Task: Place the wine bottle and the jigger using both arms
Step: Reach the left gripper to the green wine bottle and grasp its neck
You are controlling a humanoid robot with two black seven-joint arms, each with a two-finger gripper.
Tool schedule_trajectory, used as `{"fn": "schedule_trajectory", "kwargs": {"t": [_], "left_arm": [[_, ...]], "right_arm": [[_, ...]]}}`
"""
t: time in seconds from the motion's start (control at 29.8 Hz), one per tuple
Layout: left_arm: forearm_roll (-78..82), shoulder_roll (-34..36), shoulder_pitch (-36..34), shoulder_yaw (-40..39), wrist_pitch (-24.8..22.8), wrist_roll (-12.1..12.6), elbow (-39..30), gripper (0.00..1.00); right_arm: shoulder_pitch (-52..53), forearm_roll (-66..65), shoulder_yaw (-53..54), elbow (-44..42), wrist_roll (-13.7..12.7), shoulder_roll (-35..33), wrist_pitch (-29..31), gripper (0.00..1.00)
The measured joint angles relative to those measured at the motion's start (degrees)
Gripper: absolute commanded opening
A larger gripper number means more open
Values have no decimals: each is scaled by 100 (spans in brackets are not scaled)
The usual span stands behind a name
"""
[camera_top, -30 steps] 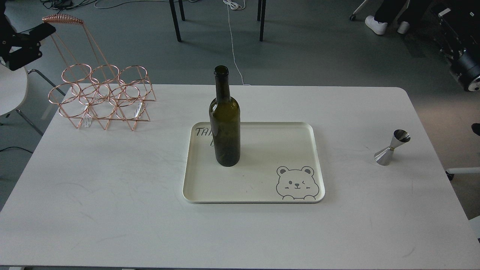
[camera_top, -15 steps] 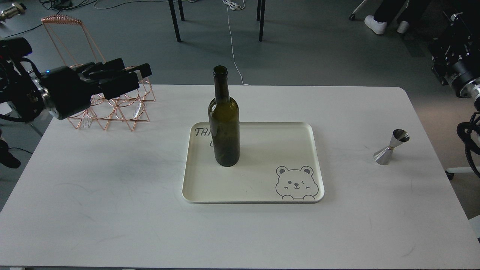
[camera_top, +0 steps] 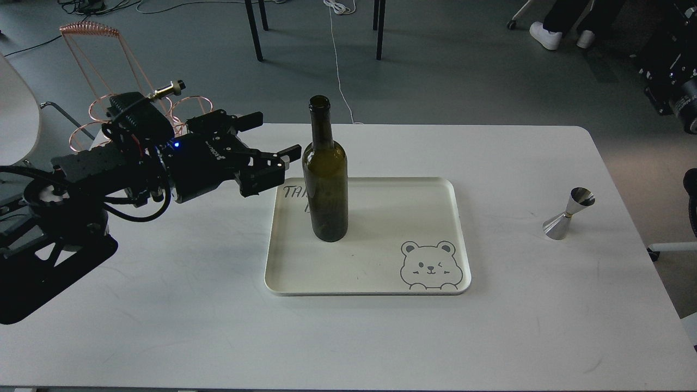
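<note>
Left gripper (camera_top: 279, 136) — fingers spread, empty — sits just left of the bottle (camera_top: 325, 179), upright on the tray (camera_top: 381, 288); jigger (camera_top: 569, 214) well right.

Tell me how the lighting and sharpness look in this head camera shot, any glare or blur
Head view: soft, even light, with only faint shadows under the wine bottle and the jigger; small bright glints on the jigger's steel and on the bottle's shoulder; the left gripper shows no obvious motion blur; the white table is not blown out.
</note>
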Motion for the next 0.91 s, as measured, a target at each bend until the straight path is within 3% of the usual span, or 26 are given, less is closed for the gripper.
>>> {"fn": "schedule_trajectory", "kwargs": {"t": [0.34, 0.64, 0.77, 0.91], "left_arm": [[-18, -611, -269, 15, -26, 22, 151, 97], [10, -901, -400, 39, -56, 55, 422, 81], [9, -1041, -489, 123, -58, 58, 706, 67], [6, -1059, -498, 145, -58, 48, 757, 36]], "right_arm": [[-10, 0, 47, -75, 0, 14, 41, 96], [-9, -3, 82, -74, 0, 14, 41, 96], [-13, -7, 92, -76, 0, 14, 38, 96], [-13, -7, 153, -158, 1, 15, 38, 96]]}}
